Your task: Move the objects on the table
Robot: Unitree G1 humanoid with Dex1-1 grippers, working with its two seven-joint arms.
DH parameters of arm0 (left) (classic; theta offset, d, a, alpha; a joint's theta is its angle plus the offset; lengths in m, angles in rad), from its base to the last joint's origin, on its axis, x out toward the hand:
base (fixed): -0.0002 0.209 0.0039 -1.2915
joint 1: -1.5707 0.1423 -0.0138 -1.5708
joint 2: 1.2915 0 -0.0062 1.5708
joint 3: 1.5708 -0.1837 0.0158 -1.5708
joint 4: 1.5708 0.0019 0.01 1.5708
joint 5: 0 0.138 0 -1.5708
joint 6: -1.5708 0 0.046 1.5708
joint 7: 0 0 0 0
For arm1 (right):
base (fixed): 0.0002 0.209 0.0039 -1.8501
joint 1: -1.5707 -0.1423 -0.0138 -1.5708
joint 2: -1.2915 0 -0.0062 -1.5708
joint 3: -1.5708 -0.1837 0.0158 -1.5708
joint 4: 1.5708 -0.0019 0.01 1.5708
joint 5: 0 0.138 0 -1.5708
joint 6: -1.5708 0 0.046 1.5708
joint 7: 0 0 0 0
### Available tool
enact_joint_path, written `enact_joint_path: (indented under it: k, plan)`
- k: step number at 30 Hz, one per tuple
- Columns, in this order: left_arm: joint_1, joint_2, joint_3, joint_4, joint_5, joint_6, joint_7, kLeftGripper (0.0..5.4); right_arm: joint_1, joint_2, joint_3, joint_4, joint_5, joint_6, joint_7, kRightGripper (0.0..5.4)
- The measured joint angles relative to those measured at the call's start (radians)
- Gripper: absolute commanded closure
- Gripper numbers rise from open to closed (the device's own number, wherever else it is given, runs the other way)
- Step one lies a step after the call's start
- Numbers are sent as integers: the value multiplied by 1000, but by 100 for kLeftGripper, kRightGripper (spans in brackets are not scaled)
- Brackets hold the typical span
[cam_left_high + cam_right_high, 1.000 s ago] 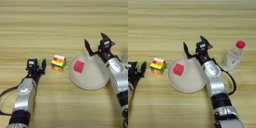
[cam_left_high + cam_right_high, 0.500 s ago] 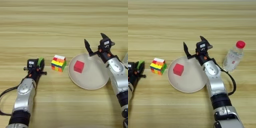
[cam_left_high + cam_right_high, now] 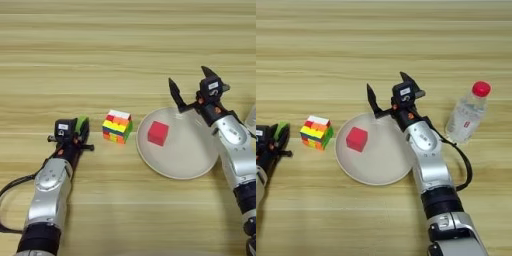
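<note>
Green block sits pinched in the left tool, at the left of the tabletop. Puzzle cube lies just right of it. Red cube rests on the plate, down-left of the wide-open right tool, the nearer arm. Bottle stands far right.

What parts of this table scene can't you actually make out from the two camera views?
- Green block: mostly hidden by the left gripper in both views; its shape and the gripper's hold on it are unclear.
- Bottle: cut off by the right edge in the left eye view; label text too small in the right eye view.
- Plate: far rim hidden under the open right gripper.
- Puzzle cube: far faces unseen.
</note>
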Motion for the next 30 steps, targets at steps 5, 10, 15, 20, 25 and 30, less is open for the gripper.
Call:
enact_joint_path:
  k: [5, 10, 15, 20, 25, 30]
  plan:
    - [47, -8, 2, -84, -5, 29, 3, 411, 0, 0, 0, 1, 0, 0, 0, 0]
    - [83, -11, 11, -170, -10, 65, 13, 411, 0, -1, 0, 2, 0, 0, 0, 0]
    - [97, -10, 24, -271, -30, 86, 19, 411, 0, -1, 0, 3, 0, 0, 0, 0]
    - [115, -8, 31, -348, -39, 118, 23, 411, 0, 0, 0, 13, 0, 0, -1, 0]
    - [142, -9, 20, -463, -39, 148, 32, 411, 0, 0, -1, 16, 0, 0, -1, 0]
    - [158, -20, -45, -597, -39, 188, 29, 411, 0, 0, -1, 16, 0, 0, -2, 0]
